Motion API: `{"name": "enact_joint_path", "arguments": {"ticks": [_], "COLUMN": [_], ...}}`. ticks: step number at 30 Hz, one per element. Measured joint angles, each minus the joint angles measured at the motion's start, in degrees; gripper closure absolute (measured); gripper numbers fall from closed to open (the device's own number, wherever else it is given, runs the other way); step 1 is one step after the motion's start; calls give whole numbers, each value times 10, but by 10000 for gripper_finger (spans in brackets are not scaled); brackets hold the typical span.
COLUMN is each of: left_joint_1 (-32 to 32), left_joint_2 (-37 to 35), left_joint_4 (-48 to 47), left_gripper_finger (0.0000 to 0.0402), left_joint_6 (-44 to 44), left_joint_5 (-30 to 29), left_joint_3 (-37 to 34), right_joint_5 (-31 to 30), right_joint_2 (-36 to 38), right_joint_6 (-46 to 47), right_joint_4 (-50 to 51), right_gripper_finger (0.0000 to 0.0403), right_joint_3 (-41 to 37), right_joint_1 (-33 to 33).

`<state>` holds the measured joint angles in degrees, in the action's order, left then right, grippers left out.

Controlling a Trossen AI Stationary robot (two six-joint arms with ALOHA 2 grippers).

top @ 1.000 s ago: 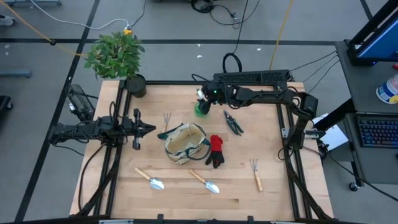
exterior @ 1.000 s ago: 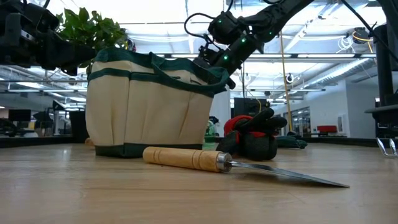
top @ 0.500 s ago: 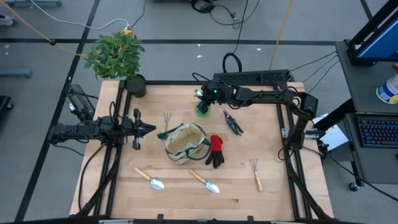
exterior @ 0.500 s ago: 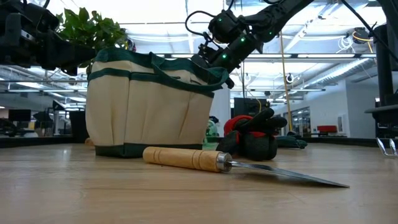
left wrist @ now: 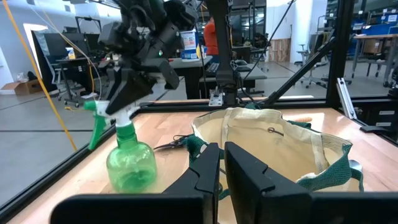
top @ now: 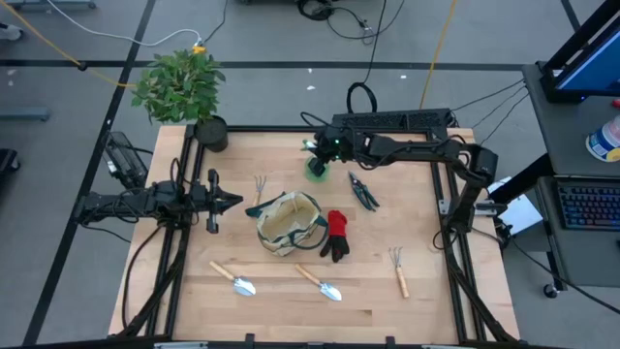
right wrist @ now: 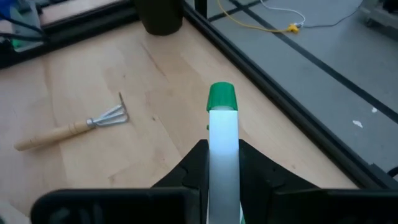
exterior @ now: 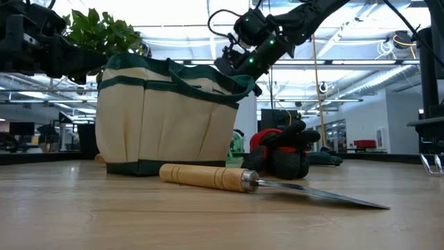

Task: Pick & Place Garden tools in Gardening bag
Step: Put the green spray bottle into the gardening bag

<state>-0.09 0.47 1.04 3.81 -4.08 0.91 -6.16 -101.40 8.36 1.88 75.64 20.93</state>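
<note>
A green spray bottle [top: 317, 168] [left wrist: 130, 163] stands upright on its base near the table's far edge, and my right gripper [top: 316, 148] [right wrist: 222, 155] is shut on its top. The beige gardening bag [top: 288, 225] [left wrist: 280, 143] stands open at mid-table. Red-and-black gloves [top: 336, 234], black shears [top: 363, 191], two trowels [top: 233, 278] [top: 320, 283] and two fork rakes [top: 398, 270] [top: 260, 184] lie on the wood around it. At the left edge my left gripper [top: 232, 201] [left wrist: 221, 168] hangs shut and level, holding nothing. My right gripper pinches the bottle's white sprayer head [right wrist: 222, 127] between its two fingers, one on each side, behind the green nozzle [right wrist: 221, 98]. The fingers come from the table's right, slanting down. The bottle stays upright with its base [left wrist: 129, 185] on the table.
A leafy plant [top: 182, 85] in a black pot [top: 210, 133] stands at the far left corner. A black frame rail [right wrist: 280, 93] runs close behind the bottle along the far edge. One trowel [exterior: 229, 177] lies in front of the bag, close to the near edge.
My right gripper has shut on the sprayer head without shifting from its place. The bottle has stayed standing where it was.
</note>
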Motion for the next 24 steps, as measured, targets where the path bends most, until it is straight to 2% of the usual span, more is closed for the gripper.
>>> {"name": "enact_joint_path", "arguments": {"ticks": [7, 17, 22, 24], "left_joint_1": [0, 0, 0, 0], "left_joint_2": [0, 0, 0, 0], "left_joint_4": [0, 0, 0, 0], "left_gripper_finger": [369, 369, 369, 369], "left_joint_6": [0, 0, 0, 0], "left_joint_5": [0, 0, 0, 0], "left_joint_3": [0, 0, 0, 0], "right_joint_5": [14, 182, 256, 263], "right_joint_2": [96, 241, 256, 256], "right_joint_6": [-3, 37, 47, 45], "right_joint_4": [10, 9, -2, -2], "right_gripper_finger": [357, 357, 357, 357], "right_joint_3": [0, 0, 1, 1], "right_joint_1": [-7, -33, -69, -84]}}
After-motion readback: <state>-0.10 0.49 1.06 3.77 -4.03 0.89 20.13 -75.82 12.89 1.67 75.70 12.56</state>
